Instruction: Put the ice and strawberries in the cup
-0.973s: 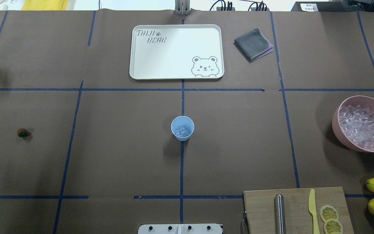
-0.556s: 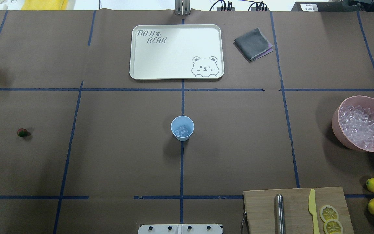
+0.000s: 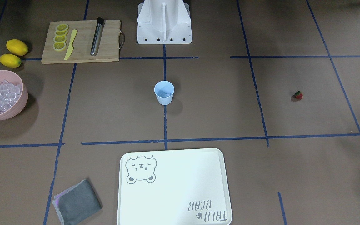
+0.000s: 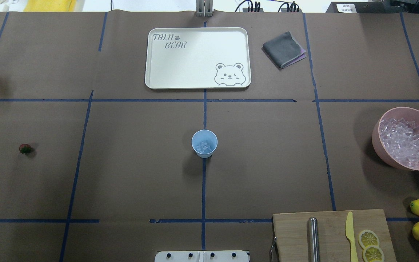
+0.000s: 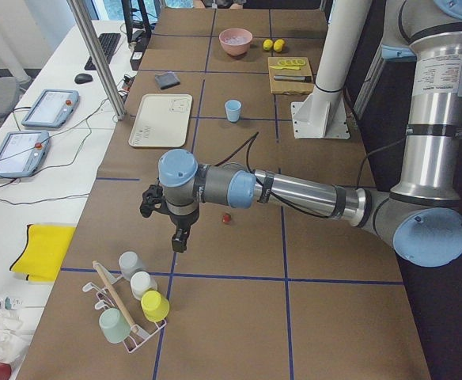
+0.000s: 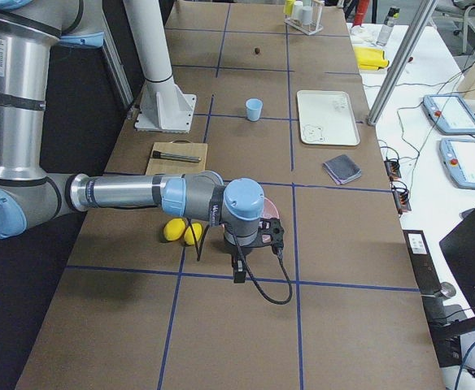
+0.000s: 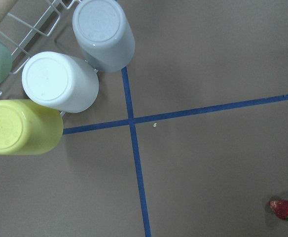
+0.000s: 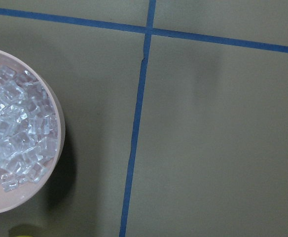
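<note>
- Pale blue plastic forms the cup (image 4: 204, 143), which is stood upright at the middle of the table (image 4: 129, 174), on a blue tape line (image 4: 203, 189); a few cubes of ice (image 4: 202, 146) are seen at its bottom
- More ice is heaped in the pink bowl (image 4: 376, 142) at the table's right edge, well apart from the cup
- The strawberry (image 4: 25, 148) is laid alone on the brown paper far to the left, also well apart from the cup
- "TAIJI BEAR", with a paw print and a bear drawing, is printed on the white tray (image 4: 195, 62) beyond the cup
- The left gripper (image 5: 180, 240) is hung above the table near the strawberry, not touching it; in the left wrist view the berry is caught in the lower right corner, apart from the upturned cups (image 7: 60, 81) on a wire rack
- The right gripper (image 6: 238, 275) is held just beside the pink bowl, whose ice is seen at the left edge of the right wrist view
- Whether either gripper is released or clenched cannot be told, as both are shown only in the side views
</note>
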Controlling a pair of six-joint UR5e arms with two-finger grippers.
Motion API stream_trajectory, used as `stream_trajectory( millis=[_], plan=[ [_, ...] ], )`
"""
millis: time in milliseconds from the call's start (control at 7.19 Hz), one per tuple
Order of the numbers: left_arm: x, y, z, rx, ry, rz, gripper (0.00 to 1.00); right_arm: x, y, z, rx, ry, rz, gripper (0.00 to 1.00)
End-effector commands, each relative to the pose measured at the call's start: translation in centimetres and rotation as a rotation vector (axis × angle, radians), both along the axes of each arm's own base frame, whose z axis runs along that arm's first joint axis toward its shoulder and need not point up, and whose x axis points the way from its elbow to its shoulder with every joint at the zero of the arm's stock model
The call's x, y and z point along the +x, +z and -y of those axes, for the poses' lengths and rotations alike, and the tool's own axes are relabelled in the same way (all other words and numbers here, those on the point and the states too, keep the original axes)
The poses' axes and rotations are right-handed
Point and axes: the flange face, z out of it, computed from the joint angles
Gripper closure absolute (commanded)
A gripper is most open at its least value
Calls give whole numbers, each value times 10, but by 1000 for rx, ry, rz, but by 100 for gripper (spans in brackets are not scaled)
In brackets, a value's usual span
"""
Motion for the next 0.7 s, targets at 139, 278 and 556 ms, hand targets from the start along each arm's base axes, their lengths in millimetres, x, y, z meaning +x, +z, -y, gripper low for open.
stream_trajectory(
  millis=[139,278,556],
  plan=[
    [74,-43,-6,-43,-12,-27,0,0,0,0,0,2,0,0],
    [97,-52,-9,-75,-23,-37,0,0,0,0,0,2,-2,0],
    [124,-41,-25,-77,-54,-48,0,0,0,0,0,2,0,0]
  ],
)
